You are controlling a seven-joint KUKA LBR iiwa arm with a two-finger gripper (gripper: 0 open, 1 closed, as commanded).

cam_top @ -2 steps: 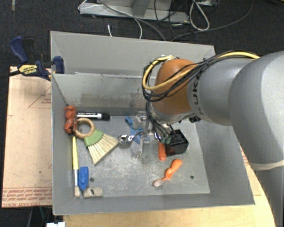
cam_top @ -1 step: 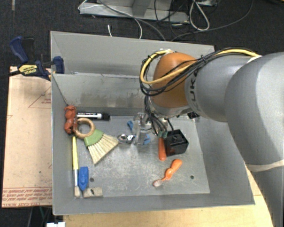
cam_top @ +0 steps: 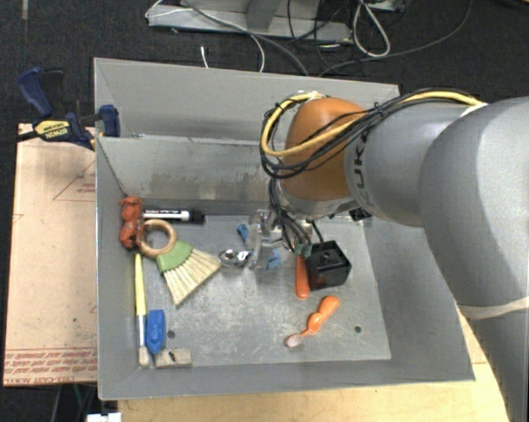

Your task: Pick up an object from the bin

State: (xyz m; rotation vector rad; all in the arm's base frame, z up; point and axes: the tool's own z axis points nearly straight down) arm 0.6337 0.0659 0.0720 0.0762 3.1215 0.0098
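One gripper (cam_top: 265,242) low over bin (cam_top: 242,332) middle; hangs just right of metal clip (cam_top: 235,258); cannot tell if open or closed.

The arm (cam_top: 459,170) is a thick, smooth tube of silver-grey, rounded at its joints, with a thin pale seam ring (cam_top: 497,305) across its lower link. Dark letters (cam_top: 359,170), part of the maker's name, run down the casing next to the wrist. The wrist wears a glossy orange dome cover (cam_top: 315,155). A yellow cable (cam_top: 277,128) loops round the dome beside thinner black cables (cam_top: 288,167), and one yellow strand runs back along the arm's top. Under the dome sits the small pincer (cam_top: 265,241), bare silvery metal with blue bits
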